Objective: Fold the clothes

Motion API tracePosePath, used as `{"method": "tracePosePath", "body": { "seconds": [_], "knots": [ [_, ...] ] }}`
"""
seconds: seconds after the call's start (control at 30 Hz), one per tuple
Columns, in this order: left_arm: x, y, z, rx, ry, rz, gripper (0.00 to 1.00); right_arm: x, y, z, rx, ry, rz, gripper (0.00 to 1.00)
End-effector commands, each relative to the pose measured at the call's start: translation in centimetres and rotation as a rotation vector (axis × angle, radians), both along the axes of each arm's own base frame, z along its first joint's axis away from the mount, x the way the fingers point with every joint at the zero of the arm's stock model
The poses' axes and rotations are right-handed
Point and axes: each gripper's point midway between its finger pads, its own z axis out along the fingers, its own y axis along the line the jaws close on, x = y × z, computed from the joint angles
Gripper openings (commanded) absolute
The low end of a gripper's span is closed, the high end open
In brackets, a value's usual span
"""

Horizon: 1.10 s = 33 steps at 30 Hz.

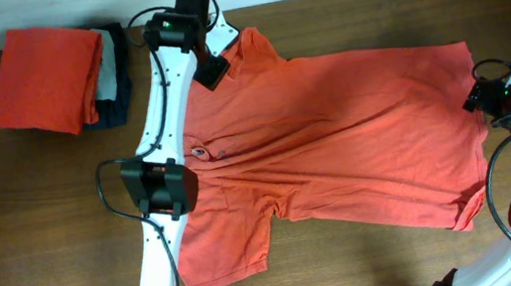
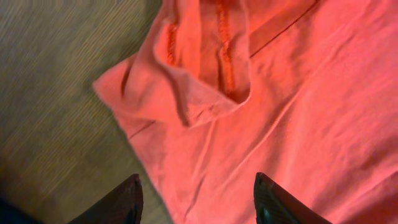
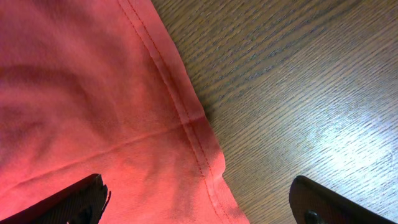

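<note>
With the coral-red T-shirt (image 1: 336, 142) spread across the middle of the tabletop (image 1: 49, 242), the left gripper (image 2: 198, 202) over the crumpled far sleeve (image 2: 180, 93) and the right gripper (image 3: 202, 208) straddling the hem (image 3: 186, 118) near the right edge both hang released and empty, so either may pinch only one layer and drag the shirt askew.

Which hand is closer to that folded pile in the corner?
Left. The left hand hovers over the shirt sleeve at the end nearest the pile; the right hand is at the far hem.
</note>
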Motion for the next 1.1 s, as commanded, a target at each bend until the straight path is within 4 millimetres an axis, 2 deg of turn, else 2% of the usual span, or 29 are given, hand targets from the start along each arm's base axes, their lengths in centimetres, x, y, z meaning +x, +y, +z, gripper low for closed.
{"method": "tracePosePath", "body": {
  "seconds": [0.0,0.17,0.33,0.57,0.8,1.0,1.07],
  "knots": [
    [0.1,-1.1,-1.4,-0.040,0.015,-0.047,0.57,0.3,-0.4,0.4,-0.014,-0.009,-0.007,0.99],
    [0.4,-1.3,-2.6,-0.058,0.029,0.015,0.57,0.3,-0.4,0.4,-0.014,-0.009,-0.007,0.99],
    [0.3,-1.7,-3.7,-0.036,0.032,-0.051,0.57,0.3,-0.4,0.4,-0.014,-0.009,-0.007,0.99],
    [1.3,-2.1,-5.3,-0.043,0.008,-0.054,0.58,0.3,-0.4,0.4,-0.014,-0.009,-0.007,0.99],
    [2.3,-2.6,-5.1,-0.055,-0.034,-0.058,0.62,0.4,-0.4,0.4,-0.015,-0.009,-0.007,0.99],
    [2.4,-2.6,-5.1,-0.055,-0.038,-0.058,0.61,0.3,-0.4,0.4,-0.014,-0.009,-0.007,0.99],
    [2.4,-2.6,-5.1,-0.056,-0.038,-0.058,0.56,0.3,-0.4,0.4,-0.014,-0.009,-0.007,0.99]
  ]
}}
